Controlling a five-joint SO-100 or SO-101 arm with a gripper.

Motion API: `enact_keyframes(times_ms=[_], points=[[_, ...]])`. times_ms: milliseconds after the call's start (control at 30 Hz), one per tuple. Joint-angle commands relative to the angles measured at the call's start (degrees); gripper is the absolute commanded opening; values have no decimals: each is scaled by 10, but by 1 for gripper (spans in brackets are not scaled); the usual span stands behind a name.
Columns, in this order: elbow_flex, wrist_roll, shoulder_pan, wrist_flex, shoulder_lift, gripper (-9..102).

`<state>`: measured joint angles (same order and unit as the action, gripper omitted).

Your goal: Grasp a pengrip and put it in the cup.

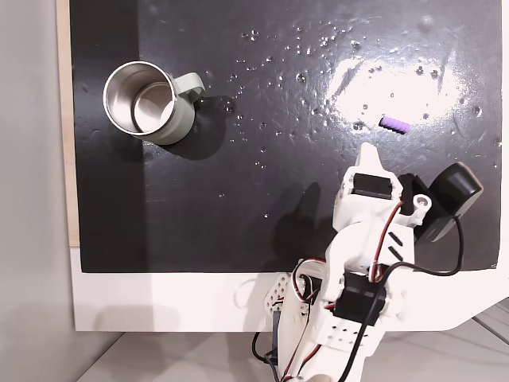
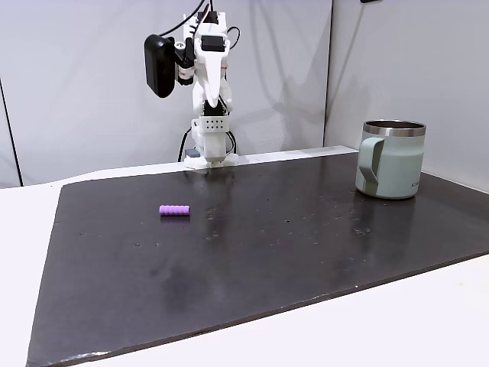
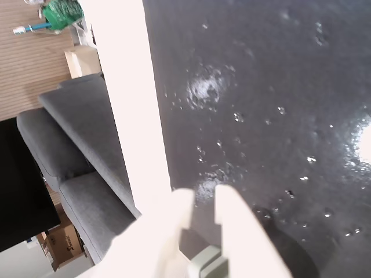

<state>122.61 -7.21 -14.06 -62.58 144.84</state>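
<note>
Purple pengrip: lying flat on the black mat, on its own, nothing touching it; in a fixed view it rests on its side, well apart from the cup across the mat.
Cup: pale sage-green mug, upright, steel inside shining, handle pointing toward the pengrip's side in a fixed view; in another fixed view it stands near the mat's far right corner.
Arm: white, folded up tall over its base at the mat's edge, closer to the pengrip than to the cup.
Claw: two pale fingers a narrow gap apart, holding nothing, hanging above the mat near the white table edge.
Table: white, carrying the mat.
</note>
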Motion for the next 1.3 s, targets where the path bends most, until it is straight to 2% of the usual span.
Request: enact_keyframes(times_ms=[0,300,500,967,1100,1267], points=[[-154,-4,-19,-39,-83,13],[-420,-3,-64,-178,-324,23],[-500,-4,-94,-217,-439,25],[-647,-49,-127,-243,-699,27],[-638,-58,-123,-229,-740,27],[-553,-73,-121,-177,-744,27]])
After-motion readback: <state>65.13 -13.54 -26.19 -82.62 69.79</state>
